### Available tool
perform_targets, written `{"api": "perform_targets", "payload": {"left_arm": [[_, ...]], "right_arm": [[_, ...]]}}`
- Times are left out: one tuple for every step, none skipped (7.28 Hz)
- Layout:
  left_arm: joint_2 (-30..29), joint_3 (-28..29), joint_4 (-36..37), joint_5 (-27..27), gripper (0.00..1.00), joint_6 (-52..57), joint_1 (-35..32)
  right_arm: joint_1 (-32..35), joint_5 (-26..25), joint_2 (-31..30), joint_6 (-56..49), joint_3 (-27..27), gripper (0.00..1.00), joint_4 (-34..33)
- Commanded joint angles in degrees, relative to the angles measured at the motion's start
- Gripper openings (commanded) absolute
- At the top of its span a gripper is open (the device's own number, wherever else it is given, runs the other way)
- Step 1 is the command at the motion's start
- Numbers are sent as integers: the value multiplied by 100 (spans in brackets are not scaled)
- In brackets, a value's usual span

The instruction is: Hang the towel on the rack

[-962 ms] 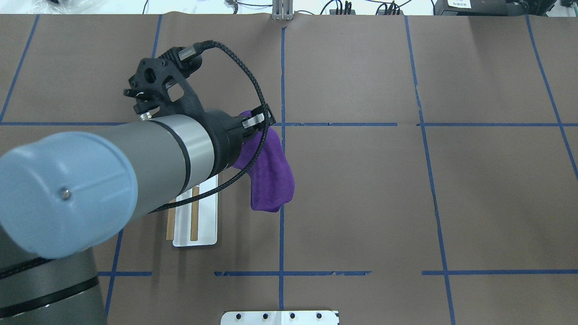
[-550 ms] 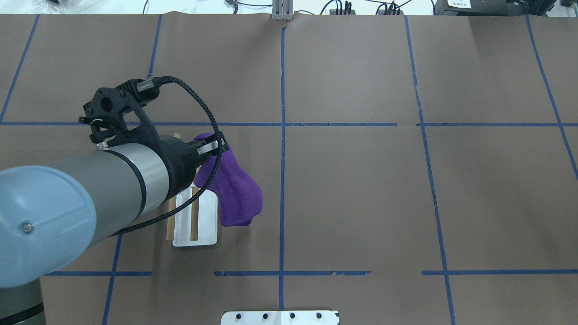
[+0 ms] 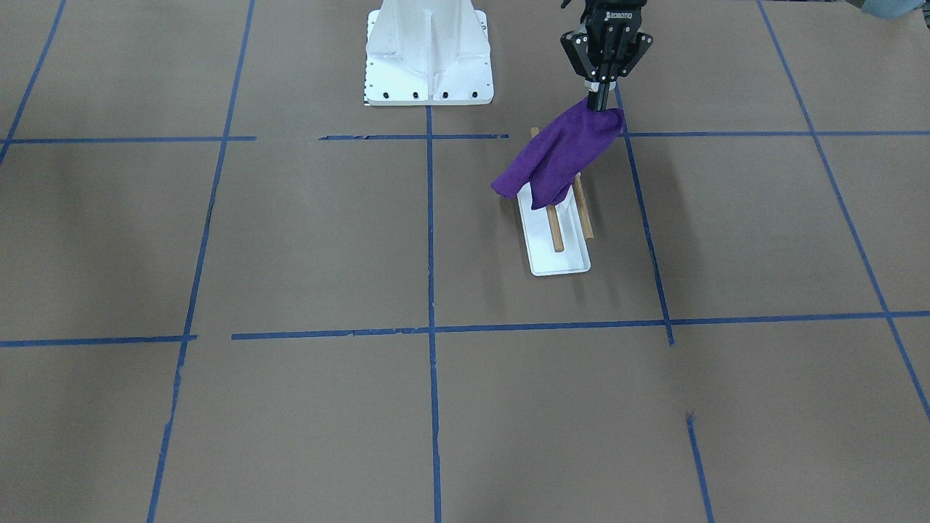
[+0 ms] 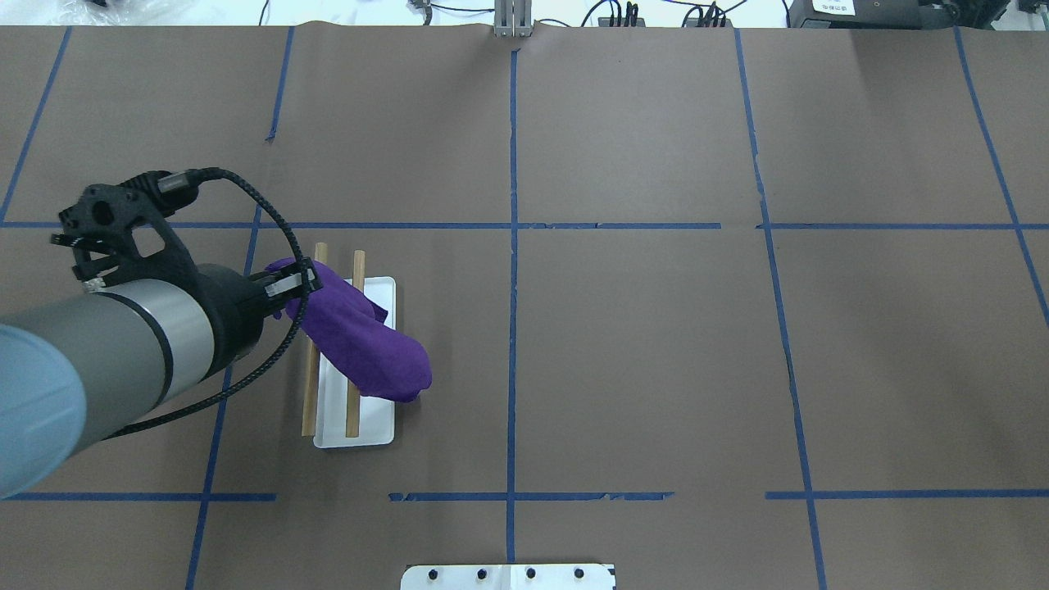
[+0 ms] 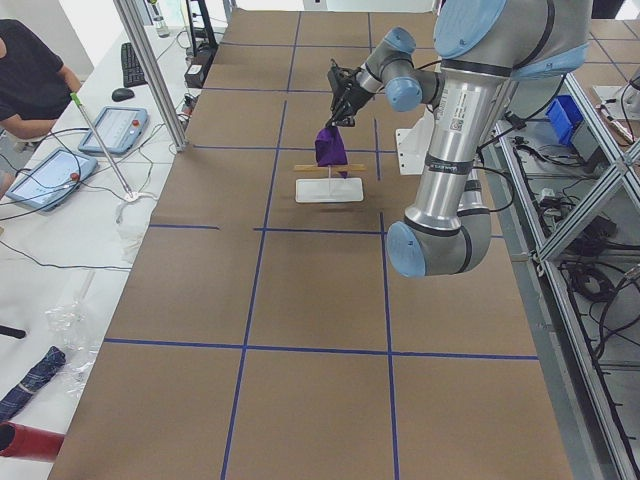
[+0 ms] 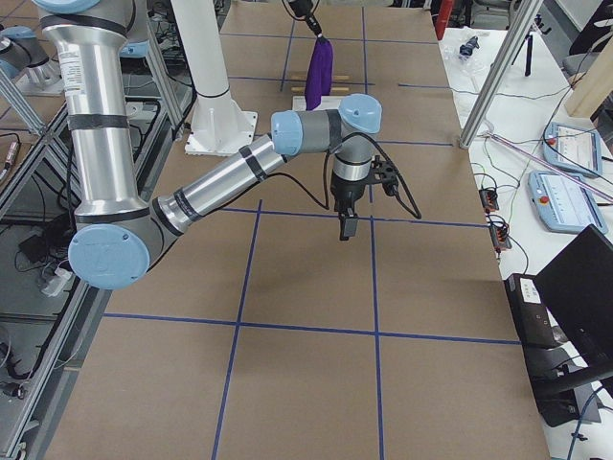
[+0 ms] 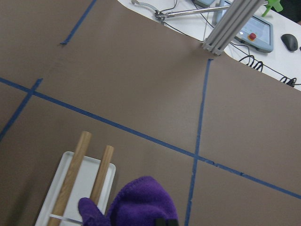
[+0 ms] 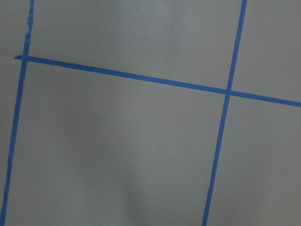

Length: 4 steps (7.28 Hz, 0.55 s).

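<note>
Your left pincer point(image 3: 598, 100) pinches the towel point(image 3: 556, 156) by a corner, so it trails over the rack point(image 3: 561, 260). The right pincer point(image 6: 345, 233) is empty; you cannot tell whether it is open or closed.

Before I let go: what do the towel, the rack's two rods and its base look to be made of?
Towel: soft purple cloth with a fuzzy nap, likely microfibre or terry; it drapes limply. Rods: light-brown, matte, probably bare wood. Base: white, smooth, thin raised rim; plastic or painted metal, cannot tell.
</note>
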Motion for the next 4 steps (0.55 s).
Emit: {"api": "perform_targets", "payload": {"left_arm": [[363, 163, 6, 10, 0, 234, -131], [460, 434, -12, 28, 0, 253, -131], [469, 620, -20, 37, 0, 253, -131], [574, 804, -21, 89, 0, 279, -131]], "right_arm": [[7, 68, -79, -30, -100, 100, 5], [7, 208, -123, -48, -109, 100, 5], [94, 244, -149, -48, -135, 100, 5], [191, 262, -167, -56, -214, 100, 5]]}}
